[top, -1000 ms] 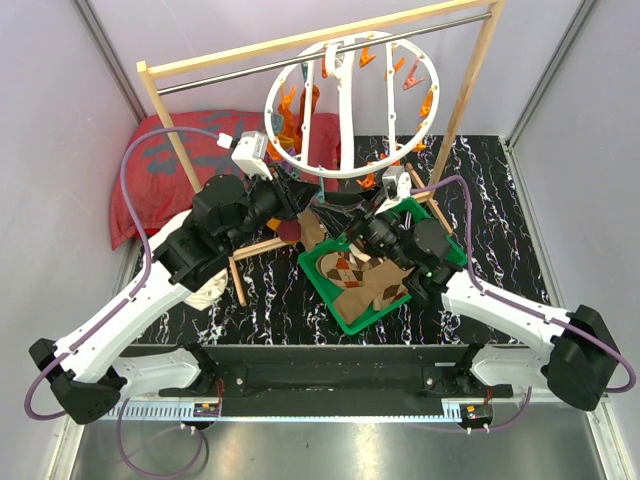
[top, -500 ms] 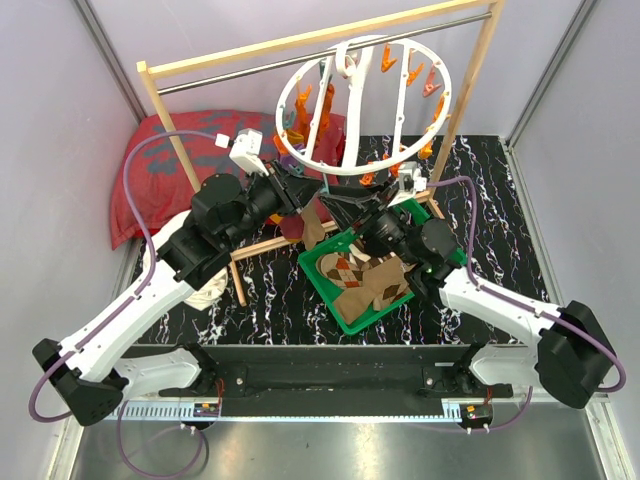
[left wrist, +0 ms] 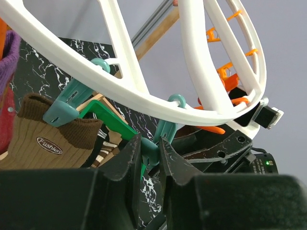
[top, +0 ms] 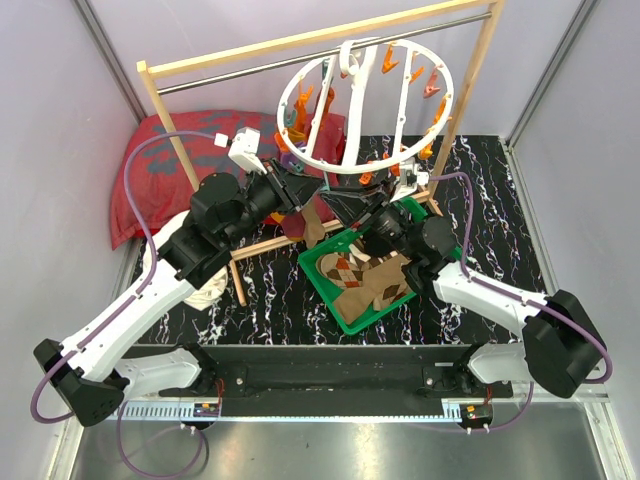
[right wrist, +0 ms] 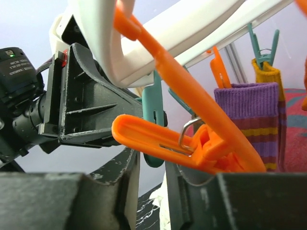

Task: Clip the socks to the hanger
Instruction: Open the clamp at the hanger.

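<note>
The white ring hanger (top: 365, 165) hangs from the rack's metal bar, with orange and teal clips round its rim. My left gripper (top: 303, 188) reaches its lower rim. In the left wrist view the left gripper (left wrist: 149, 143) is shut on a teal clip (left wrist: 160, 136) under the ring (left wrist: 144, 103). Beside it, another teal clip (left wrist: 64, 108) holds a brown-tan sock (left wrist: 53, 143). My right gripper (top: 340, 203) is just right of the left one. In its own view the right gripper (right wrist: 151, 163) stands narrowly open and empty under an orange clip (right wrist: 163, 139). A purple striped sock (right wrist: 254, 115) hangs clipped. Argyle socks (top: 365, 280) lie in the tray.
A green tray (top: 318, 275) sits on the black marbled table under the hanger. The wooden-post rack (top: 160, 110) with its metal bar (top: 230, 72) spans the back. A red cushion (top: 165, 165) lies back left. A white cloth (top: 210, 292) lies under the left arm.
The hanger ring has swung right and tilted. Both grippers have stayed at its lower rim, and the left one is still closed on a teal clip.
</note>
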{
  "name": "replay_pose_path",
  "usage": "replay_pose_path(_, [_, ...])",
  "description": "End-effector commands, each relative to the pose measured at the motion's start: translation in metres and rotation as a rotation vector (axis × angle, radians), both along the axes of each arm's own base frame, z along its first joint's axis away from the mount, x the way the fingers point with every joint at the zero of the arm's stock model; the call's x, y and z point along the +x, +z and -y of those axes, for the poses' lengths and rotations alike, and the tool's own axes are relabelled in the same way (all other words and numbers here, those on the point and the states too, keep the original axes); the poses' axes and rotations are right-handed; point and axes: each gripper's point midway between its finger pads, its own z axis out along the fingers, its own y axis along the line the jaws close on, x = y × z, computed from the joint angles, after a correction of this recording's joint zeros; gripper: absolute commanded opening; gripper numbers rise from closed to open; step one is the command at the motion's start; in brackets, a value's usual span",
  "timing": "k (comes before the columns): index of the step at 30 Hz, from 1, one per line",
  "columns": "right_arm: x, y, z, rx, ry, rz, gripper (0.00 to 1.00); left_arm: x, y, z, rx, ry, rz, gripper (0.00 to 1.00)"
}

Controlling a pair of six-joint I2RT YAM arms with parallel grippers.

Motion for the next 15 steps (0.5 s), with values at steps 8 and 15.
replay_pose_path(8, [-0.01,0.017,0.001,0.006,0.035,0.077,0.0,-0.005,0.028,-0.004,-0.053,-0.013,0.083,0.46])
replay_pose_path(15, [-0.001,0.01,0.001,-0.055,-0.017,0.084,0.0,-0.007,0.03,-0.016,0.029,0.019,0.096,0.74])
